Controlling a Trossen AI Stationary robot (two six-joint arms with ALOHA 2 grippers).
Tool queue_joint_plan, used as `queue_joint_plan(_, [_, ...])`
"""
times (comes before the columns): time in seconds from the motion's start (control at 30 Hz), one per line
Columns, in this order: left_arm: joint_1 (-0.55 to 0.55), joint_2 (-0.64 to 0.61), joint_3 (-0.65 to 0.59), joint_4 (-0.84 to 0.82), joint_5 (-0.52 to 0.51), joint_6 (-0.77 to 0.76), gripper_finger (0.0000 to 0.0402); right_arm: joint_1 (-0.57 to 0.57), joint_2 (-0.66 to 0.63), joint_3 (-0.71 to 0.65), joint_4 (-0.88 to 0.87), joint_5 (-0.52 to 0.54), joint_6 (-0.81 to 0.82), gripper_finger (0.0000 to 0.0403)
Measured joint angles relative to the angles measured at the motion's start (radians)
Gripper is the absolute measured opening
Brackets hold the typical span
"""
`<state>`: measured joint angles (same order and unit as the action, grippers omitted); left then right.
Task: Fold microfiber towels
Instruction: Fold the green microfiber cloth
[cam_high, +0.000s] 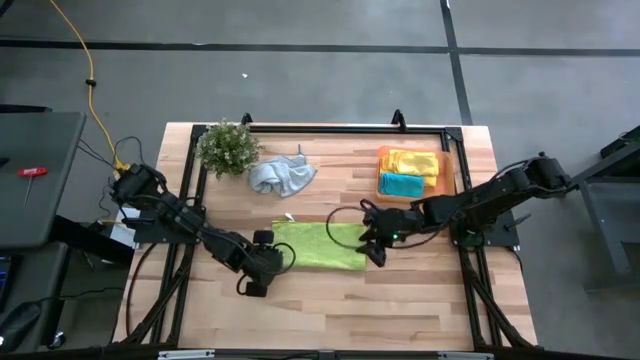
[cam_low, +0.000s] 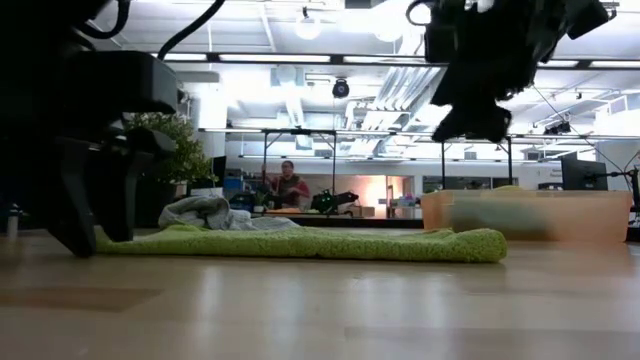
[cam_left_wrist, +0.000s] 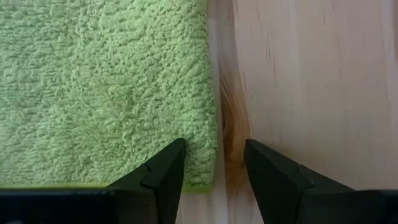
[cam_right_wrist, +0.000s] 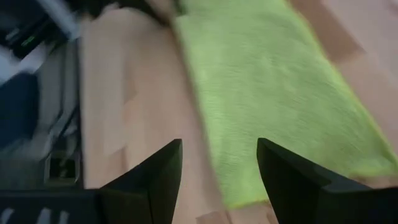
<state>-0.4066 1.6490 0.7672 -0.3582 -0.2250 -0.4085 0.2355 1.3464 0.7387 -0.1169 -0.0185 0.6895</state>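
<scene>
A leafy plant, an orange tray, a person.

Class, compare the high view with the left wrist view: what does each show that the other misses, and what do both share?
Of the two, only the high view shows the plant, grey towel, orange tray holding yellow and blue towels, and the right claw. Only the left wrist view shows the left claw open over the towel's edge. Both show the green towel and wooden table.
</scene>
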Motion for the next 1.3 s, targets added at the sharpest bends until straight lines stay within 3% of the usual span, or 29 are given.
queue_joint_plan(0.17, [-0.001, 0.001, 0.000, 0.004, 0.000, 0.000, 0.0160, 0.028, 0.013, 0.001, 0.027, -0.063, -0.230, 0.0199])
queue_joint_plan(0.33, [-0.001, 0.003, -0.001, 0.006, 0.001, 0.000, 0.0160, 0.078, 0.088, 0.001, 0.026, -0.065, -0.324, 0.0199])
queue_joint_plan(0.5, [-0.001, 0.003, -0.001, 0.007, 0.002, 0.000, 0.0160, 0.129, 0.194, 0.001, 0.031, -0.060, -0.343, 0.0199])
queue_joint_plan(0.73, [-0.001, 0.004, -0.001, 0.009, 0.005, 0.000, 0.0160, 0.154, 0.296, 0.001, 0.035, 0.036, -0.322, 0.0199])
queue_joint_plan(1.3, [-0.001, 0.005, -0.002, 0.012, 0.005, -0.007, 0.0160, 0.154, 0.267, 0.002, 0.091, 0.071, -0.401, 0.0199])
